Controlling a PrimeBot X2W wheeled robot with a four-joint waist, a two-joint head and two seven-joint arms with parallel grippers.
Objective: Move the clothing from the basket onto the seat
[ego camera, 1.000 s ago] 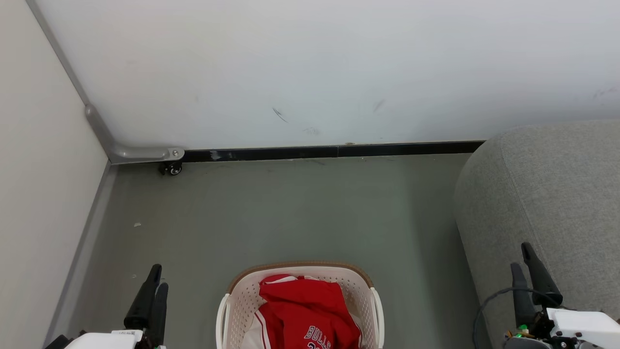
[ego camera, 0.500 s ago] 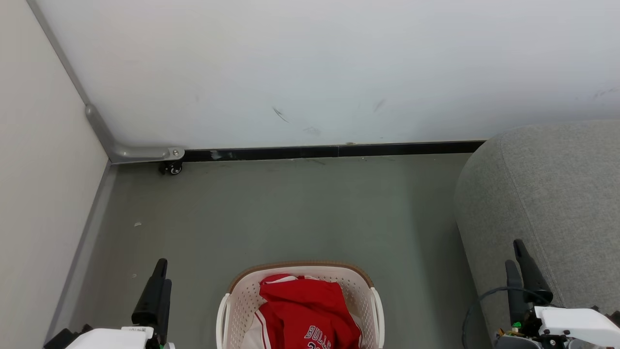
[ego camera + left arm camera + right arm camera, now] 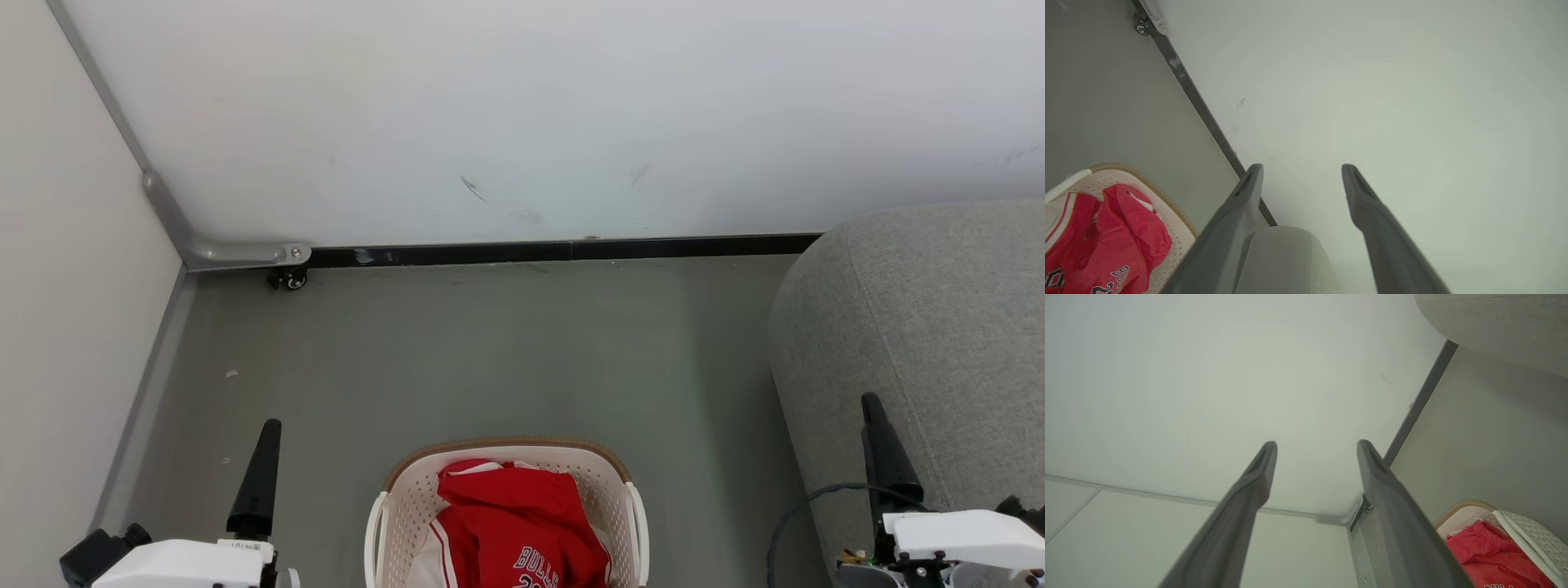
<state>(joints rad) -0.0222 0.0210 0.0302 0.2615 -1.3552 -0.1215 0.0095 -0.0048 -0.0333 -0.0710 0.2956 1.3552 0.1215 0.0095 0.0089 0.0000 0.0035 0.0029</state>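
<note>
Room: grey floor [image 3: 490, 351] ran from the basket to a white wall [image 3: 531, 122], with a black skirting strip [image 3: 571, 249] at the wall's foot.
Left gripper [image 3: 1302, 169]: released, jaws spread wide with nothing between them; it hung left of the basket, fingers aimed past it at the wall.
Right gripper [image 3: 1318, 446]: also released and empty; it hung right of the basket.
Clothing [image 3: 514, 523]: a red heap with white striped trim and "BULLS" lettering, lying inside the basket and touched by neither gripper.
Basket [image 3: 506, 445]: cream, perforated, brown-rimmed, standing on the floor between the two grippers.
Seat [image 3: 939, 310]: grey upholstery right of the basket, a strip of floor between them.
Step in hand: by my reading, the first reach for the heap, not yet begun.
Doing it well: come down from above the basket, inside its rim; pinch a raised fold at the top of the heap; keep the fingers off the perforated wall. Lift until the hanging cloth clears the rim, or the light basket may drag. The left arm looks better placed.
Count: two grippers, one basket, one seat, one red heap; how many garments it holds could not be told.
</note>
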